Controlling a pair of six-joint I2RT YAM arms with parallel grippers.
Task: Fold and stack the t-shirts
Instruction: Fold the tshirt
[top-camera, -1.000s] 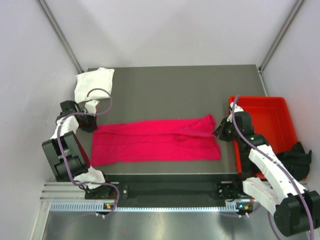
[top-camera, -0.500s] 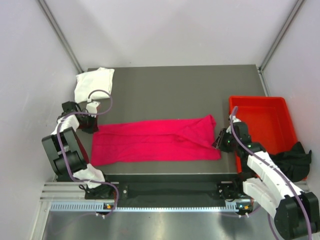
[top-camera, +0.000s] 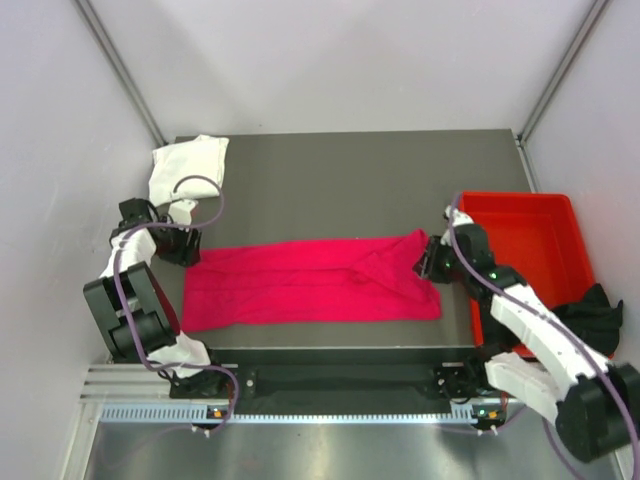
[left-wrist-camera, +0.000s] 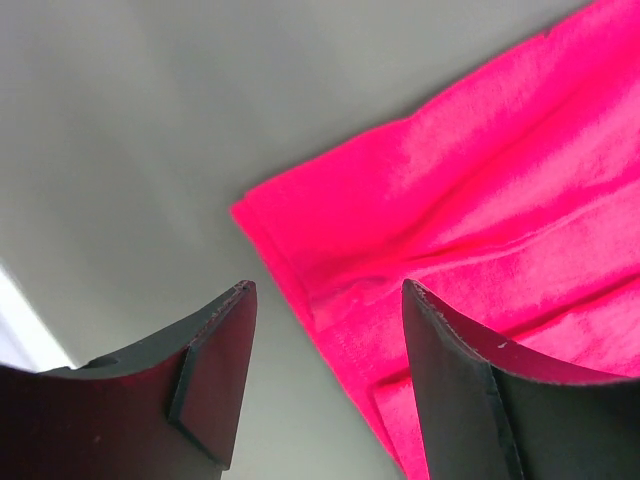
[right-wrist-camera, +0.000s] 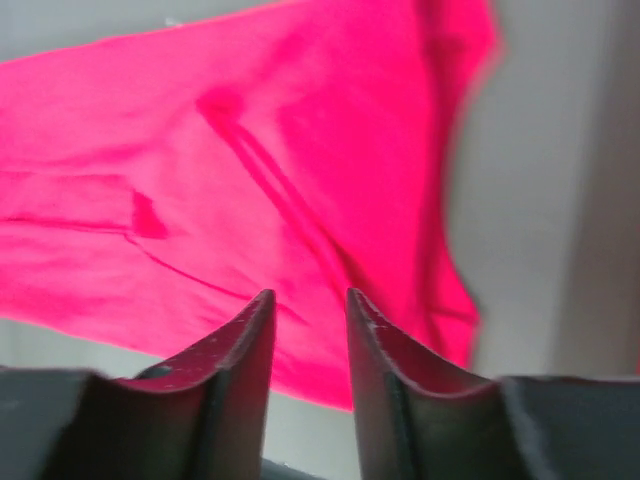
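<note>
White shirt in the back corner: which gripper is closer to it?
Left. The left gripper is in front of the white shirt, at the pink shirt's left end; the right gripper is at its right end.

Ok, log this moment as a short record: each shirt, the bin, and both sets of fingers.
pink t-shirt: folded into a long strip, flat across the middle of the table
white t-shirt: folded into a flat square at the table's far left corner
black t-shirt: bunched by the red bin's near right corner
red bin: at the table's right side
left fingers: apart, over the strip's far left corner, holding nothing
right fingers: narrowly apart, over the strip's right end, holding nothing
stack: not yet begun
</note>
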